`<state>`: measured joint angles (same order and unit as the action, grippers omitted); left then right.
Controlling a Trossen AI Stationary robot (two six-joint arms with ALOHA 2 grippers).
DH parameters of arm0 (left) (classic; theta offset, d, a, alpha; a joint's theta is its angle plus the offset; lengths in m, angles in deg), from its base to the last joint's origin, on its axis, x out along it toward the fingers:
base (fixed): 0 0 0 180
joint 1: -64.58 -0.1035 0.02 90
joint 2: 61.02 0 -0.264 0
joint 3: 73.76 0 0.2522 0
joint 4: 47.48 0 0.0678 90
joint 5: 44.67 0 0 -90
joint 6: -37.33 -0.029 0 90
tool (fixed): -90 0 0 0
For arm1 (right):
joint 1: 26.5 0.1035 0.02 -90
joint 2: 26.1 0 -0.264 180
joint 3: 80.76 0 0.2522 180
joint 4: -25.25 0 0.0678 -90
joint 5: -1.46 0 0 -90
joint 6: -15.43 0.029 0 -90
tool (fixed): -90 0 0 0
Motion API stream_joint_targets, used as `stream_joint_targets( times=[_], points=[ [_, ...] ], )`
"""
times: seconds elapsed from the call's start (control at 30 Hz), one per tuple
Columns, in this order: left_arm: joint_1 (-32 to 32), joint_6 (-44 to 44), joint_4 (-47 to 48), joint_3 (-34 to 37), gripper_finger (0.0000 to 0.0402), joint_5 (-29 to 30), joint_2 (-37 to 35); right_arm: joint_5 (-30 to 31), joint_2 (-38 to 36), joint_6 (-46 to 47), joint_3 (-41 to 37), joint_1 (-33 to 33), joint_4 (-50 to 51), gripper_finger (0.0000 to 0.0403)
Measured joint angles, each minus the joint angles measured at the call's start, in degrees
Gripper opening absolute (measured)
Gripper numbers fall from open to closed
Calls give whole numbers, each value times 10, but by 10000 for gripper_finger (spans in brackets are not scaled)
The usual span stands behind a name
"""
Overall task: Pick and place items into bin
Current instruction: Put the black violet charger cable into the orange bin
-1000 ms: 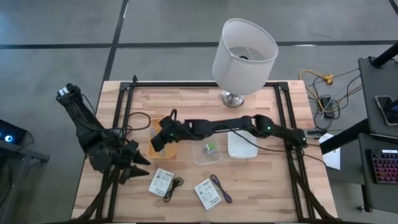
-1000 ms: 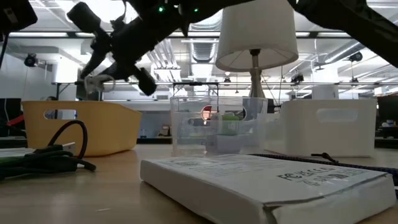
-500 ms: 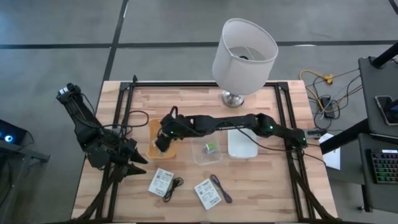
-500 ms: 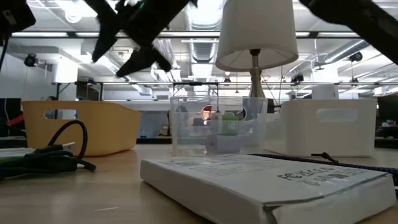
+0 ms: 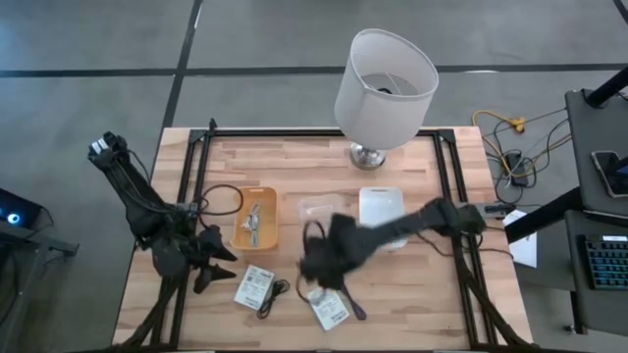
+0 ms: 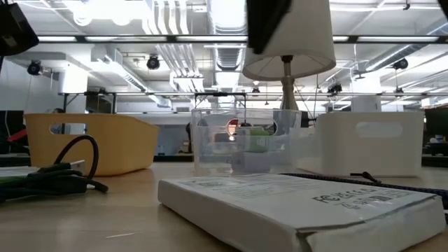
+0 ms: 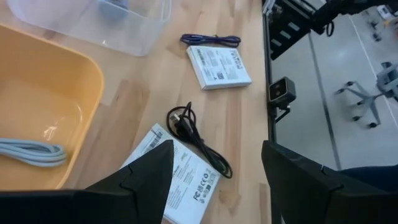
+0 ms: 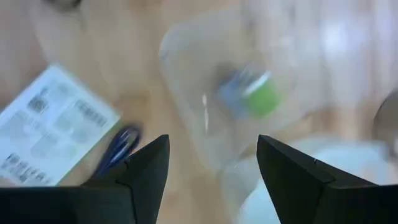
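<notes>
This was a robotics lab or open workshop hall. The low view looked past the wooden desk (image 6: 105, 210) to a high ceiling with exposed ducts (image 6: 227, 52) and rows of strip lights (image 6: 392, 38). From above, the desk stood on a grey concrete floor (image 5: 98, 49) among a black frame (image 5: 201, 186), loose yellow cables (image 5: 500, 126), a keyboard (image 5: 608, 265) on a side stand, and an office chair (image 7: 373, 93) showed nearby.

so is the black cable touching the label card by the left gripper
Touching. The left wrist view shows the black cable lying with its lower end across the corner of the label card; the high view agrees.
</notes>
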<state>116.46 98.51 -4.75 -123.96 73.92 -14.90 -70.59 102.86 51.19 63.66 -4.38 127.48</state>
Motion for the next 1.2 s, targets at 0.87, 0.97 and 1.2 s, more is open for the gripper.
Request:
stream_joint_targets(
  times=[0.87, 0.97, 1.2],
  points=[
    [0, -1, 3, 2, 228, -28, 18, -73, -20, 421, -325, 130, -295, 228],
    [0, -1, 3, 2, 228, -29, 18, -116, -22, 414, -345, 118, -310, 228],
    [0, 15, -6, 0, 228, -29, 12, -208, -27, 429, -355, 79, -334, 213]
  ],
)
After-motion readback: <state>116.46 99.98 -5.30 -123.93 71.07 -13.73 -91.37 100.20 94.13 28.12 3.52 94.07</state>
